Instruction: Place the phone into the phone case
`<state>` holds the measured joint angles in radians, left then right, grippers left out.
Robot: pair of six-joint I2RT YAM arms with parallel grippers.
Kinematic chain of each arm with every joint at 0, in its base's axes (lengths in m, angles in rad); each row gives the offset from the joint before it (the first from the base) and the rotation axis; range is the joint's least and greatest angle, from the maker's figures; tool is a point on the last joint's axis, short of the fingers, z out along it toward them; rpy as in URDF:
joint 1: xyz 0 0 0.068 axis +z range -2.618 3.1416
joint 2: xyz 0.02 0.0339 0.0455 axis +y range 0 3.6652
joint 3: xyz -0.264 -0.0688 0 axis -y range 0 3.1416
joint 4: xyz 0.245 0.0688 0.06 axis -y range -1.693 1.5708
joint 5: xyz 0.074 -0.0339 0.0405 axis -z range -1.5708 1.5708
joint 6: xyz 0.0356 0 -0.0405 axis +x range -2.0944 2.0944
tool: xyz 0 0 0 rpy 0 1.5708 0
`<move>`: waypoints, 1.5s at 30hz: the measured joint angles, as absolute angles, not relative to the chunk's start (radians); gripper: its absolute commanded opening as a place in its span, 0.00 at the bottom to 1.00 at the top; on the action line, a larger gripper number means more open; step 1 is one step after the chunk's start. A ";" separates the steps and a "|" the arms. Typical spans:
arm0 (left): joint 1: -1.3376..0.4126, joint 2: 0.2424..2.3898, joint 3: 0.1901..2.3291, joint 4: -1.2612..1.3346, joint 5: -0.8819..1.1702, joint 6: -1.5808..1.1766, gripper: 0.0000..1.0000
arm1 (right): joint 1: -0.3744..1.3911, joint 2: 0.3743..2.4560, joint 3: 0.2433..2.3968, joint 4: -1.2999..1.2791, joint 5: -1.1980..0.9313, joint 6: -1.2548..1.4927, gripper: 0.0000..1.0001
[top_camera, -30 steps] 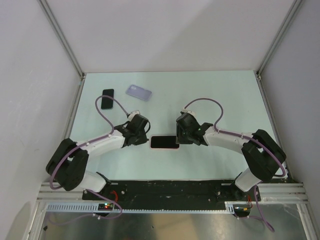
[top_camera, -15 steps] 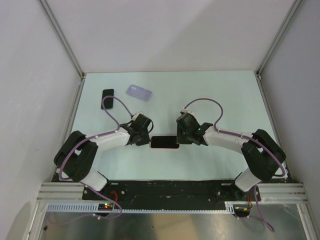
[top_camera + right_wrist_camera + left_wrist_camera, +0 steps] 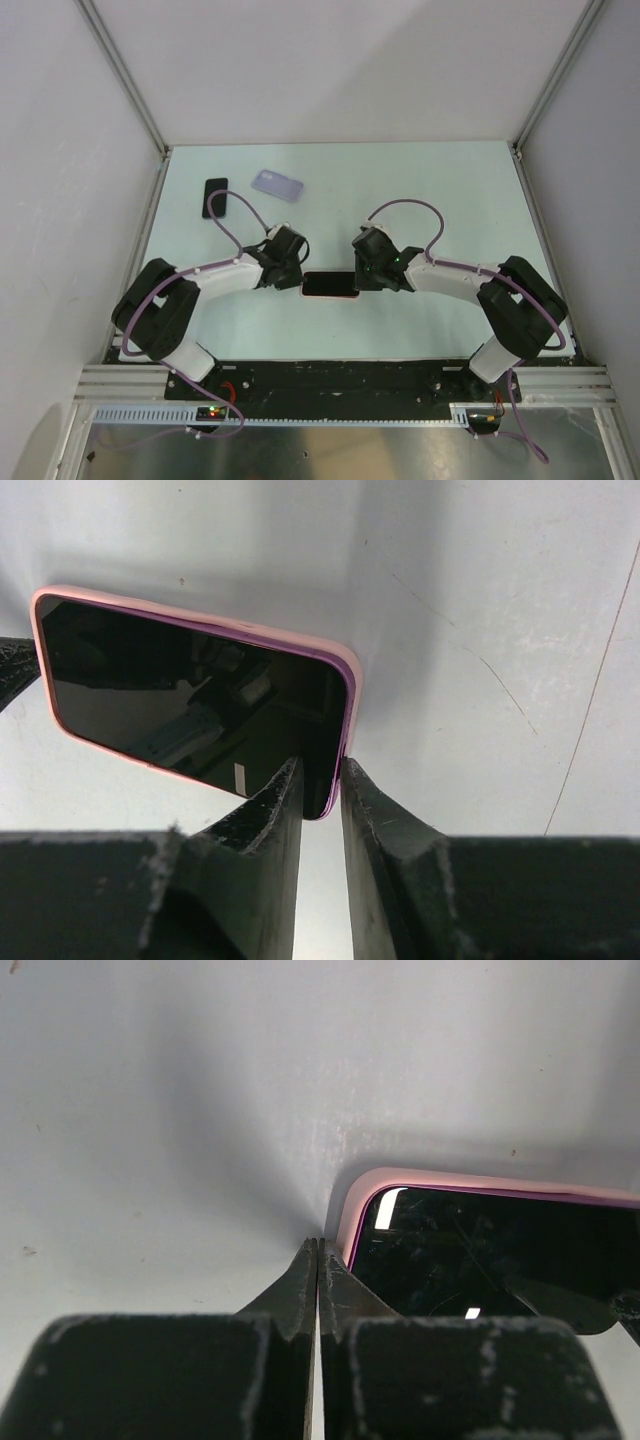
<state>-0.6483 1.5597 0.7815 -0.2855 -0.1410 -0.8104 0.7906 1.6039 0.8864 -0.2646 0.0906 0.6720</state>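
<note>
A black-screened phone in a pink case (image 3: 329, 284) lies flat on the table between both arms. My left gripper (image 3: 297, 282) is shut with nothing in it. Its tips (image 3: 318, 1243) touch the pink corner of the cased phone (image 3: 480, 1250) at its left end. My right gripper (image 3: 358, 281) straddles the right end. In the right wrist view the gripper (image 3: 320, 765) pinches the rim of the phone (image 3: 190, 700), one finger over the screen and one outside the edge. A bare black phone (image 3: 215, 197) and a translucent lilac phone case (image 3: 277, 184) lie at the far left.
White walls and metal posts close in the pale green table (image 3: 450, 190) on three sides. Purple cables (image 3: 405, 203) loop above both forearms. The black base rail (image 3: 330, 380) runs along the near edge.
My left gripper shut and slid right until it met the cased phone's left end. The right gripper's jaws narrowed onto the right end. The phone barely shifted.
</note>
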 measured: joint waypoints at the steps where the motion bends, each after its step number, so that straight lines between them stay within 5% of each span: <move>1: -0.649 1.561 0.783 -0.286 -0.141 -0.810 0.00 | 0.791 1.604 0.886 -0.264 0.091 0.672 0.21; 13: -0.681 1.584 0.813 -0.316 -0.187 -0.801 0.00 | 0.786 1.604 0.885 -0.265 0.089 0.672 0.05; 45: -0.693 1.595 0.827 -0.330 -0.209 -0.786 0.00 | 0.857 1.651 0.891 -0.276 0.229 0.736 0.00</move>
<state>-0.6933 1.5948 0.8272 -0.3298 -0.2089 -0.7856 0.8574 1.6508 0.8909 -0.2756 0.2291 0.7364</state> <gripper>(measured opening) 0.003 0.107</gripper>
